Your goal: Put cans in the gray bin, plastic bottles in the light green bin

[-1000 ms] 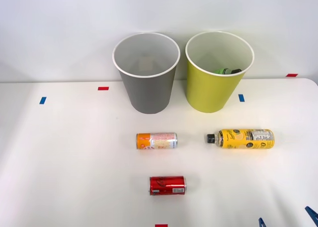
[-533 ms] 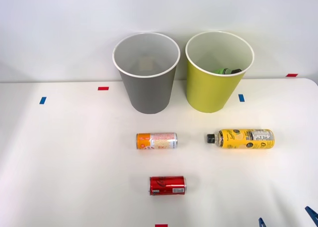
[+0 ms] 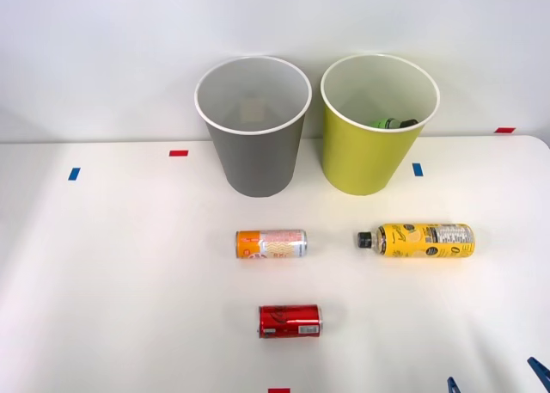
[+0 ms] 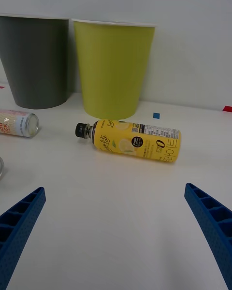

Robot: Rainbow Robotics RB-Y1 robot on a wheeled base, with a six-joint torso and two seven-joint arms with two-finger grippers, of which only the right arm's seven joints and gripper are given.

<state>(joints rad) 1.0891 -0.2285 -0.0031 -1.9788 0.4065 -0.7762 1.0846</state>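
The gray bin and the light green bin stand side by side at the back of the white table. A green bottle lies inside the light green bin. On its side in front of that bin rests a yellow-labelled plastic bottle, black cap pointing left. The orange and silver can lies ahead of the gray bin, and the red can lies nearer to me. My right gripper hangs open near the table's front right, apart from the yellow bottle, nothing between its fingers.
Small tape marks dot the table: red and blue at the back left, blue and red at the back right, red at the front edge. A pale wall rises behind the bins.
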